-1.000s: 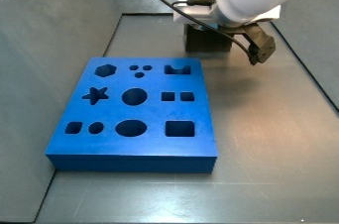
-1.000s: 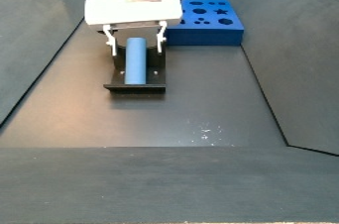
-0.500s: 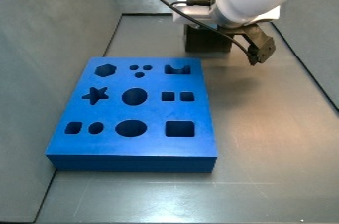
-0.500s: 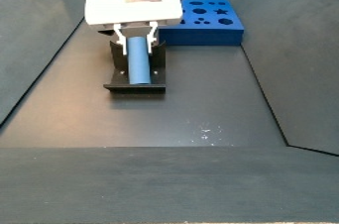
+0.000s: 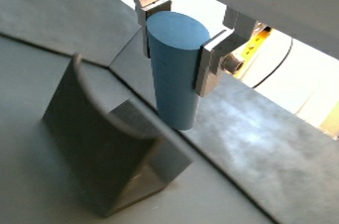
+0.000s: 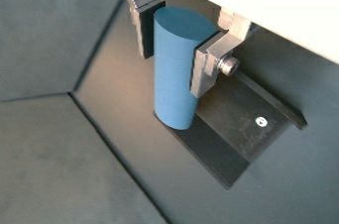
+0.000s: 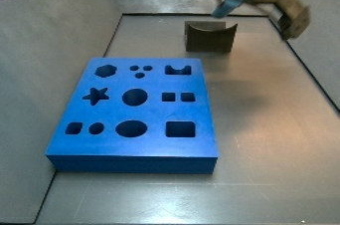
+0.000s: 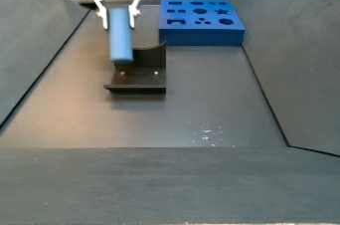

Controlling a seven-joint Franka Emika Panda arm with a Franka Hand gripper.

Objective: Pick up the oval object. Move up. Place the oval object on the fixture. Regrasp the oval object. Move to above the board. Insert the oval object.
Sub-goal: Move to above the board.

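The gripper (image 5: 176, 45) pinches the oval object (image 5: 173, 67) between its fingers, holding it above the fixture (image 8: 138, 78). The board (image 7: 135, 112) lies close to the fixture.

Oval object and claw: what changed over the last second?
The claw, shut on the oval object, has lifted it up off the fixture; the peg now hangs tilted, clear of the notch. The fixture and the board stayed where they were.
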